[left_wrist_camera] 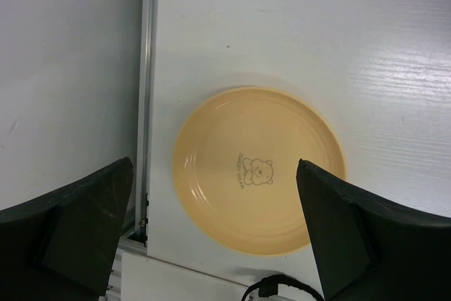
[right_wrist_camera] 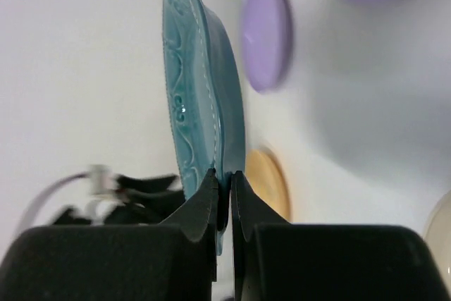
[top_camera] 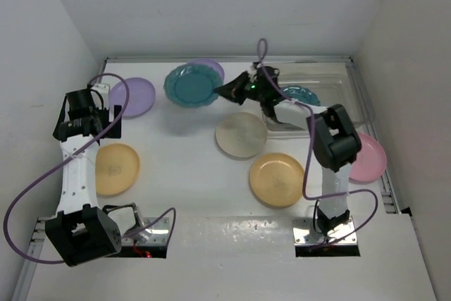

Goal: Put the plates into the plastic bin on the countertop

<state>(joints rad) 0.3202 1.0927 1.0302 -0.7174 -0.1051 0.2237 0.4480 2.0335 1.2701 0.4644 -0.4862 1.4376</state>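
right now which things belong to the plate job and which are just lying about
Job: teal plate in right pincer; second teal plate in plastic bin; left lavender plate; back lavender plate; left yellow-orange plate; right yellow-orange plate; cream plate; pink plate.
Just there: purple cables; metal mount plates.
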